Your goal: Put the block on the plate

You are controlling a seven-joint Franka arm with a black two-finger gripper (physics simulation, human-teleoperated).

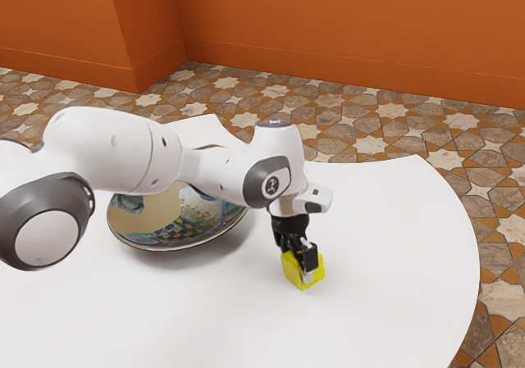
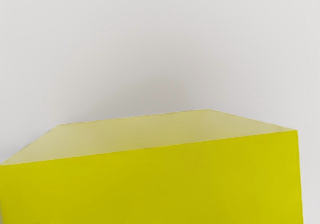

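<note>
Orange walls (image 1: 328, 24) and a patterned floor (image 1: 410, 130) are noted around a white table (image 1: 205, 327). The white arm (image 1: 115, 147) is extended over the tabletop, with part of the plate (image 1: 152, 220) hidden behind it. The plate is seen to be wide, decorated and curved like a shallow bowl; it is set on the table towards the exterior view's left, apart from the block.

The gripper (image 1: 304, 271) is lowered at the block, pointing down. Grip state: not determined — whether it is open or closed on the block cannot be told.

The yellow block (image 1: 318, 276) is located at the gripper, low over or on the table; contact with the tabletop cannot be confirmed. It has not been placed on the plate. Flat faces and straight edges are observed. The block is judged stiff, probably light and not fragile; some slip might be expected on its smooth sides. A hold is best taken across two opposite side faces, centred and square — near an edge, twisting is risked. Enough lift to clear the plate's raised rim would be required before release over its middle.
</note>
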